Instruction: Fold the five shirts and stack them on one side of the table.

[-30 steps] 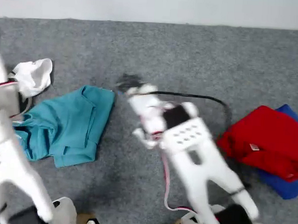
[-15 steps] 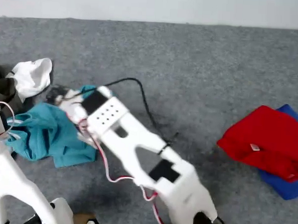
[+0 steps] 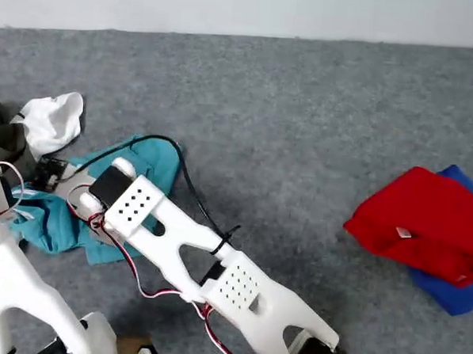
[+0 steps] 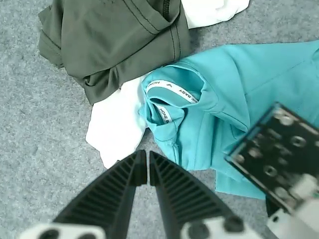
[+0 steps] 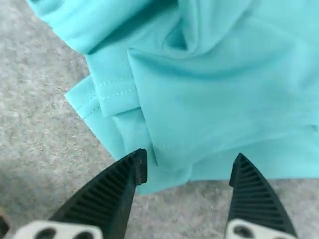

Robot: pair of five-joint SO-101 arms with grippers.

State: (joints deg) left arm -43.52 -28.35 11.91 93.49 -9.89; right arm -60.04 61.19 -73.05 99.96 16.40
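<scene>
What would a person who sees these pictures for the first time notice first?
The white right arm stretches slantwise across the high view, its open gripper above the hem of the crumpled teal shirt at the left side. At the right edge, a folded red shirt rests on a blue shirt.

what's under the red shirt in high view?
A blue shirt shows from under the red shirt at its top and lower right edges. The rest is covered, so its fold cannot be seen.

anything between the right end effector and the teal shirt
Nothing visible does. The right end effector hangs open directly over the hemmed edge of the teal shirt, with only a clear gap between them.
</scene>
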